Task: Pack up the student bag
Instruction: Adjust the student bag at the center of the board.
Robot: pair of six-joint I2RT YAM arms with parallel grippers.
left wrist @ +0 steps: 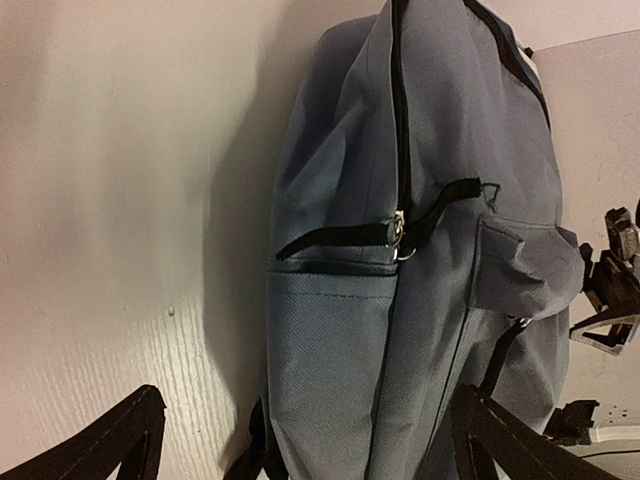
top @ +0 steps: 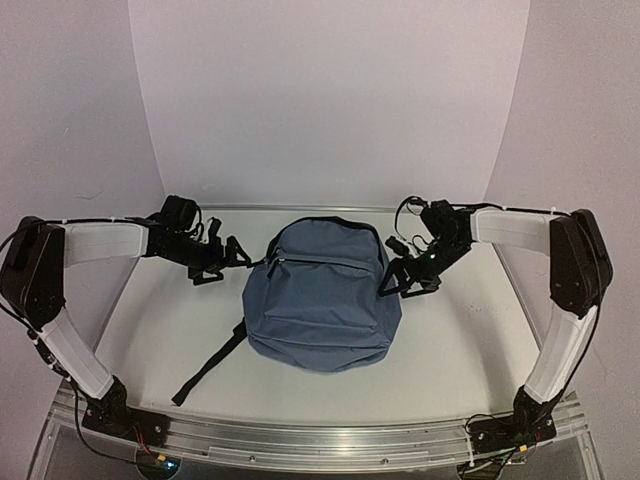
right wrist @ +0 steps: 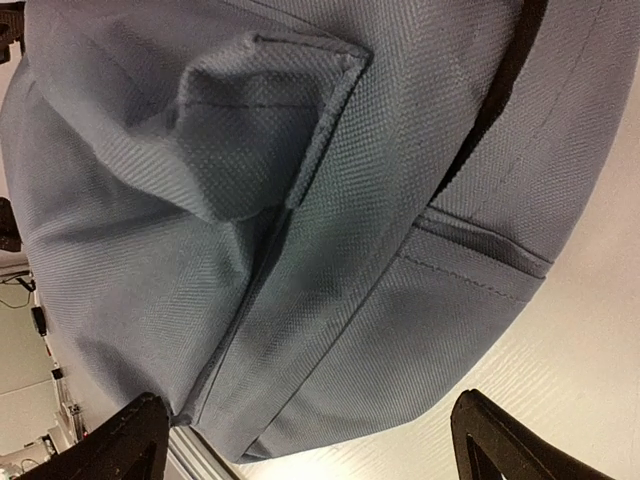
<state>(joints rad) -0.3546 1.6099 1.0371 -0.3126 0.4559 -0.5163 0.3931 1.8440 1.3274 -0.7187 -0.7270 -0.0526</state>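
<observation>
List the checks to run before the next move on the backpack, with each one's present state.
1. Left gripper open: ok, jaws wide.
2. Right gripper open: ok, jaws wide.
3. Nothing held by either gripper: ok.
4. Student bag lying flat on the table between both grippers: ok.
5. Main zipper open for packing: cannot tell; it looks closed.
6. Loose strap away from both grippers: ok.
</observation>
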